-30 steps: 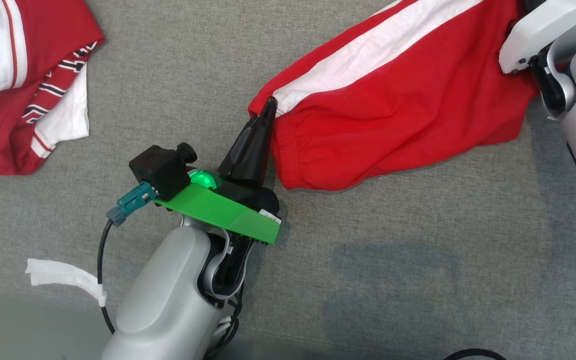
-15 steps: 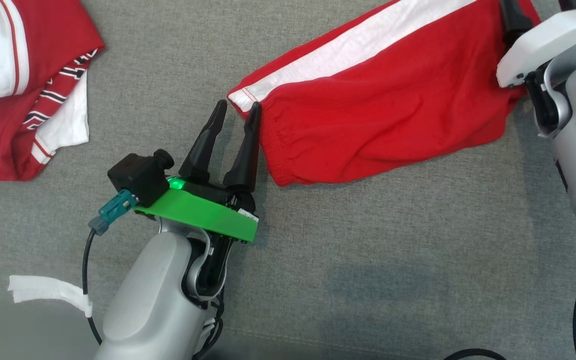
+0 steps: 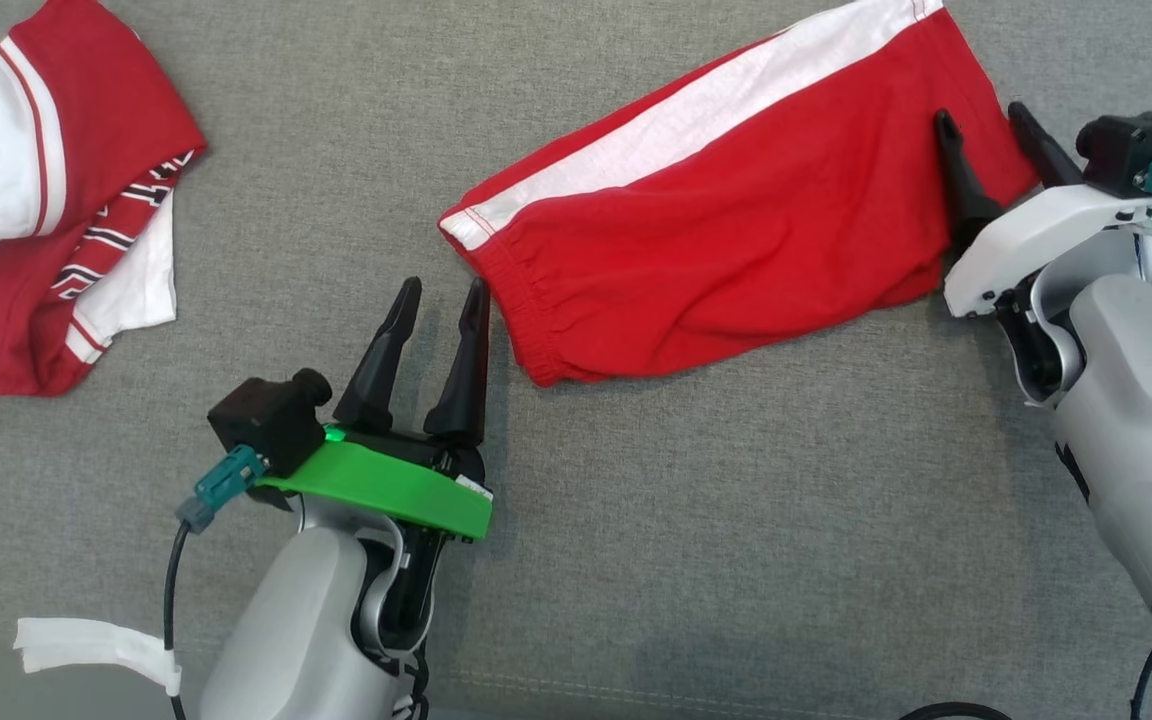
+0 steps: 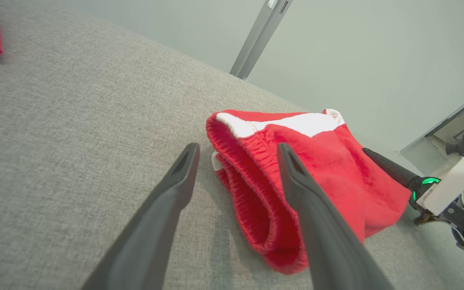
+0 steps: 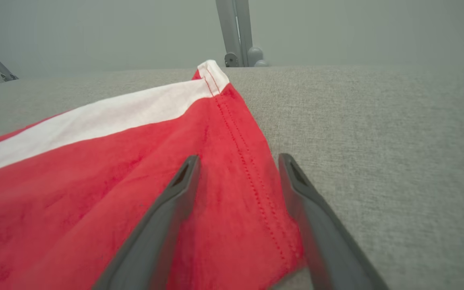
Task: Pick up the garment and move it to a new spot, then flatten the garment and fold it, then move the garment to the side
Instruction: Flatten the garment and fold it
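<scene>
The garment is a pair of red shorts with a white side stripe, lying folded and fairly flat on the grey fabric surface. My left gripper is open just left of the elastic waistband end, apart from it. In the left wrist view the left gripper frames that waistband with nothing between its fingers. My right gripper is open at the garment's right hem. Its fingers straddle the stitched hem edge in the right wrist view, and it holds nothing.
A second red and white garment lies bunched at the upper left. A white tape strip hangs off the left arm's cable. A metal post stands beyond the far edge of the surface. Bare grey fabric stretches below the shorts.
My left gripper has opened, let go of the waistband corner and drawn back toward me. The right gripper was closed before and now stands open at the hem.
</scene>
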Available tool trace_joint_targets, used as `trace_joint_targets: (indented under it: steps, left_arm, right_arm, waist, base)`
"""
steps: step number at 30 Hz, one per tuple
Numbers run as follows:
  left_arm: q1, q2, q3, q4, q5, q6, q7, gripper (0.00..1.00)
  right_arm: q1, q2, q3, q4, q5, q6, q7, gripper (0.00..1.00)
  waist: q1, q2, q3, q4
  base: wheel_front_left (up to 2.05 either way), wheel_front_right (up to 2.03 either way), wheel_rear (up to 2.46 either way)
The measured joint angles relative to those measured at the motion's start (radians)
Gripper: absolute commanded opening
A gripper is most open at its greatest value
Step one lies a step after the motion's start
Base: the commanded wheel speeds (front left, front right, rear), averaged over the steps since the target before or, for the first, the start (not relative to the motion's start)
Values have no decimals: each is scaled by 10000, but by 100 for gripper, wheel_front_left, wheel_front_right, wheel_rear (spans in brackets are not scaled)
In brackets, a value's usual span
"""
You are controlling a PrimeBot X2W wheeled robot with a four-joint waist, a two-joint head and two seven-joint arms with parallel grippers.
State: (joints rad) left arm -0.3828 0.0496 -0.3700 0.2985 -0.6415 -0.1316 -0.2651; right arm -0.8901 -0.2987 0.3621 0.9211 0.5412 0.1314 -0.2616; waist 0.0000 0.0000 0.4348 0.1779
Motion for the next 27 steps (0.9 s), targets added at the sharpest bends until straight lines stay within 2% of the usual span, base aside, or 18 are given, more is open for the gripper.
trace_joint_targets:
  steps: [10, 11, 12, 13, 16, 27]
  left_arm:
    - [170, 0, -107, -36, 44, 0, 0, 100]
    - [190, 0, -111, -36, 46, 0, 0, 100]
    - [207, 0, -109, -36, 48, 0, 0, 100]
    - [207, 0, -109, -36, 48, 0, 0, 100]
    - [312, -2, -44, -36, 90, 0, 0, 100]
    - [1023, -8, 424, 82, -94, 0, 0, 100]
  right_arm:
    - [-97, 186, 393, 1262, 571, 0, 12, 98]
    - [-96, 207, 481, 1312, 625, -10, 56, 45]
    - [-95, 226, 550, 1340, 725, -12, 75, 10]
    - [-95, 226, 550, 1340, 725, -12, 75, 0]
    - [66, 370, 794, 1315, 1185, -8, 104, 0]
    - [1355, 506, 516, 719, 2642, 2, -12, 0]
  waist:
    - [0, 0, -126, 184]
    - [0, 0, -145, 191]
    - [0, 0, -166, 196]
    - [0, 0, -166, 196]
    - [0, 0, -303, 196]
    - [0, 0, -1085, -90]
  base:
    - [0, 0, 0]
    - [0, 0, 0]
    - [0, 0, 0]
    - [0, 0, 0]
    - [0, 0, 0]
    - [0, 0, 0]
